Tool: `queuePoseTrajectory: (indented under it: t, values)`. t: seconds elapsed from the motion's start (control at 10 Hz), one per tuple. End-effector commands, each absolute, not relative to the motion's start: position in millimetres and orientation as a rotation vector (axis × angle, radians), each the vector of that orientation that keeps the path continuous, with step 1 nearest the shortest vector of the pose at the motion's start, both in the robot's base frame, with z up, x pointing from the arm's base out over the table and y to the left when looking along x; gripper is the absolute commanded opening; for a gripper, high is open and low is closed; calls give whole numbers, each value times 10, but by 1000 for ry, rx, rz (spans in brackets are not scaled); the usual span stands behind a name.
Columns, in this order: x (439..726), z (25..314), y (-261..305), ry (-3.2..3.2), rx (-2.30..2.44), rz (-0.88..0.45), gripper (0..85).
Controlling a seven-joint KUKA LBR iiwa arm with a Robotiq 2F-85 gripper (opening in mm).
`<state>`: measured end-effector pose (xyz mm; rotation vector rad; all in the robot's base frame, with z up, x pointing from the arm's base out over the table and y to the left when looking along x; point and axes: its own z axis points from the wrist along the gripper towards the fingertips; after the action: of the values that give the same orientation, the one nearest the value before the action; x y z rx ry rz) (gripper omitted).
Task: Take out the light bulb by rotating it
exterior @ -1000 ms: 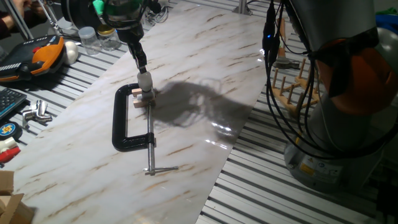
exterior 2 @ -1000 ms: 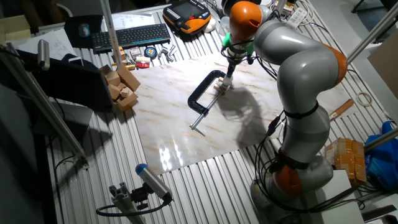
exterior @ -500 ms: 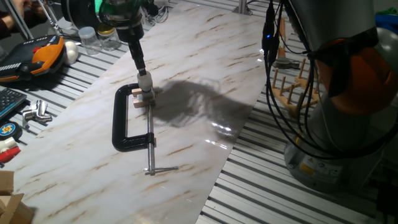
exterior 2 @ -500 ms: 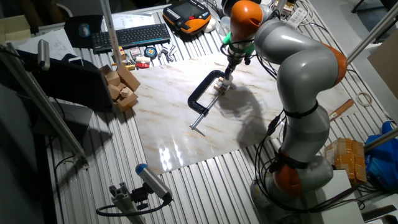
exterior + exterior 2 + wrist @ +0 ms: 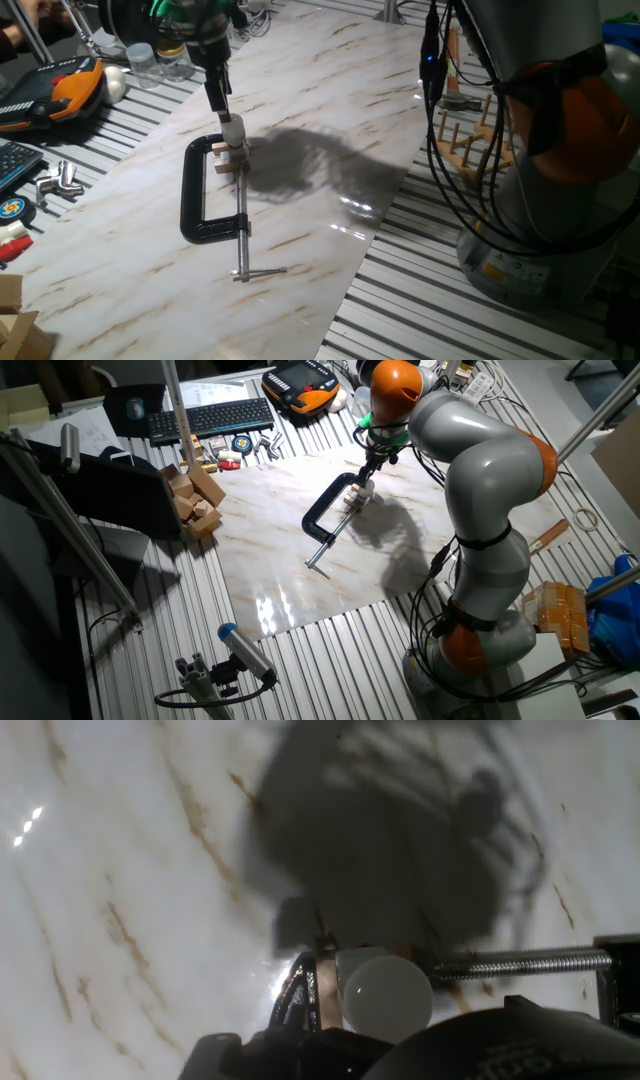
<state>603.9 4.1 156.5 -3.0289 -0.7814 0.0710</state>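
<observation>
Marble tabletop (image 5: 330,90), light bulb (image 5: 232,130) just below fingers (image 5: 217,96)

Gripper (image 5: 218,100) hangs just above the bulb (image 5: 232,130), which stands on a wooden block (image 5: 222,157) held in a black clamp (image 5: 205,200)
</observation>
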Motion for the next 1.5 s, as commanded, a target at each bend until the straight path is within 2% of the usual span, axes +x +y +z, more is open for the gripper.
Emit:
queuePoseTrajectory:
  t: [0.0, 1.4]
  values:
    - [6036, 1555, 38, -674, -3053, 68, 850]
    - [6030, 1313, 24, -698, -3050, 20, 850]
